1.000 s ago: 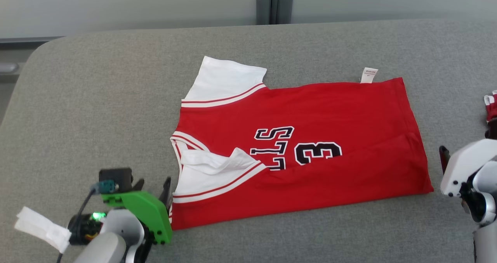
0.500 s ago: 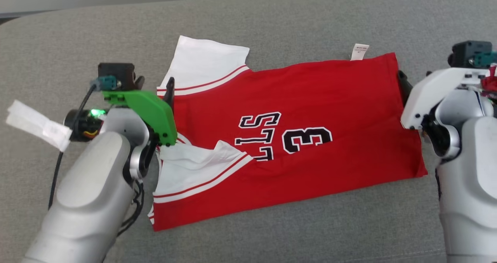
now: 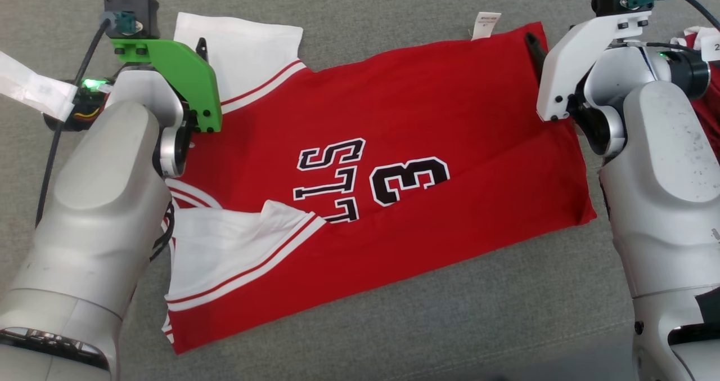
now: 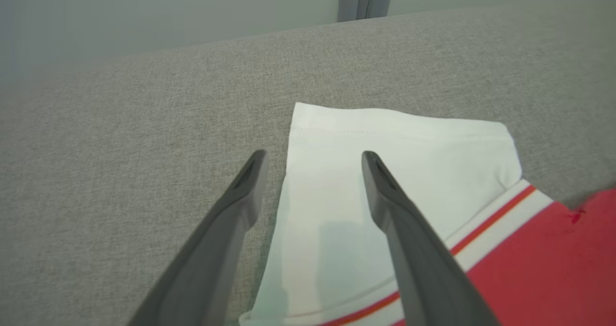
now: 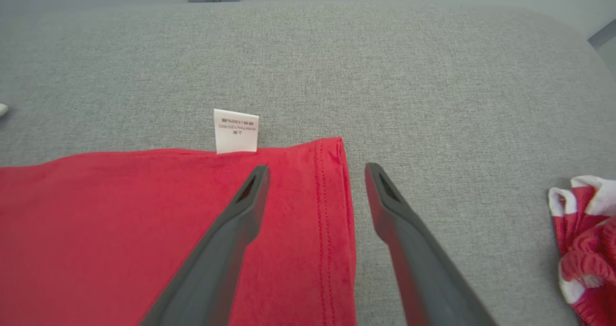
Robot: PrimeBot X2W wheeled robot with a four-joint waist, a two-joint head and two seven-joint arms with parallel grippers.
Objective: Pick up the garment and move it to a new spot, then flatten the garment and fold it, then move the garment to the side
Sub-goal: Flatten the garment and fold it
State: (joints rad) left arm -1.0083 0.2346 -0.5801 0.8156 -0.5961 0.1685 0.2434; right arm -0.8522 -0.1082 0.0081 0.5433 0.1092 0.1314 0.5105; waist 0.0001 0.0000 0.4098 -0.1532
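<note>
Your left pincer and right pincer, both wide open and empty, straddle the far corners of the jersey lying flat on the surface, apparently placed to grip for folding.

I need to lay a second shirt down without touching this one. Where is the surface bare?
Bare: the stretch beyond the far edge of the jersey, past the tag and white sleeve, and the strip along its near edge. Crowded: both far corners, where the open left gripper and right gripper hover, and the right side by the bunched cloth.
</note>
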